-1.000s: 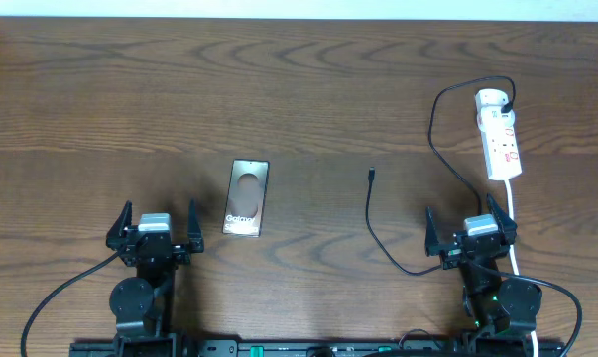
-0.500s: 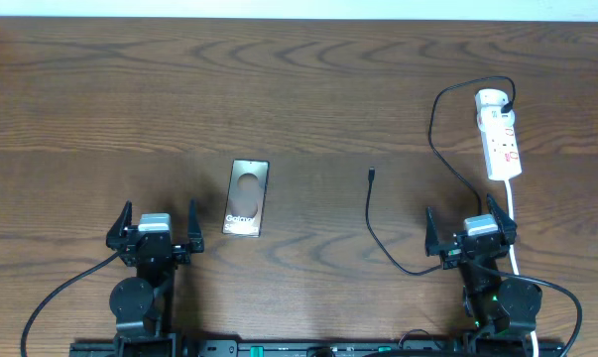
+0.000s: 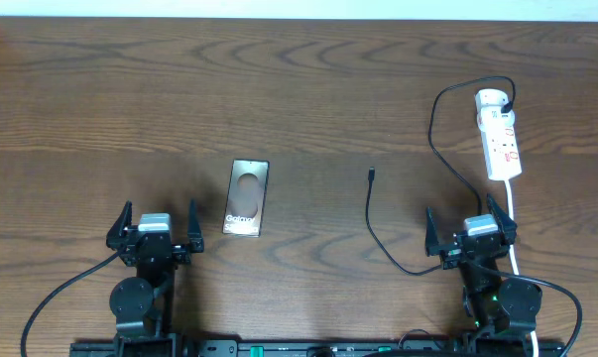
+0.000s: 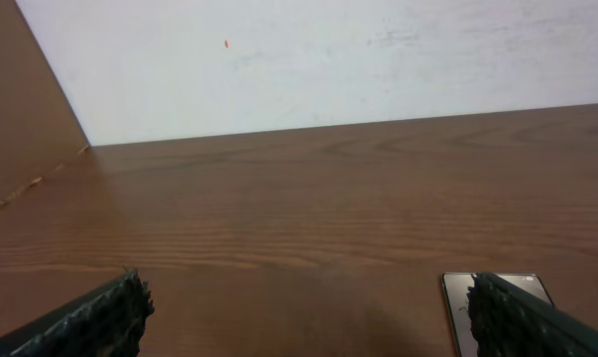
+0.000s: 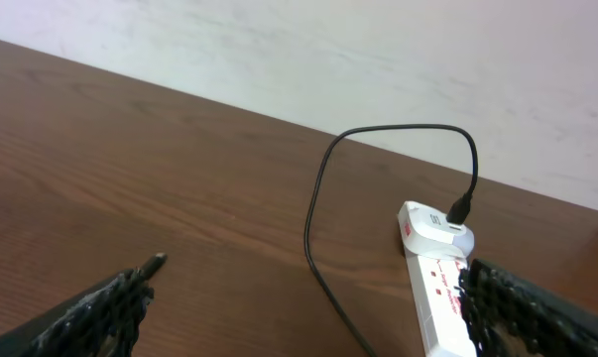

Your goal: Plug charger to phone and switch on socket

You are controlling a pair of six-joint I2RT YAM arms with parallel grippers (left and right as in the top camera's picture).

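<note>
Left gripper (image 3: 160, 208): jaws spread wide and empty, with the Galaxy S25 Ultra phone (image 3: 247, 197) lying flat just ahead of and outside its right finger, lettered end nearest the jaws, untouched. Right gripper (image 3: 463, 210): jaws spread wide and empty, with the white power strip (image 3: 500, 139) ahead of and slightly outside its right finger, and the white cord (image 3: 513, 213) running back past that finger. Black charger cable (image 3: 369, 220): plugged in at the strip's far end, it loops down under this gripper. Its plug tip (image 3: 372, 175) lies loose on the wooden table (image 3: 299, 89) ahead-left of those jaws, well apart from the phone.
</note>
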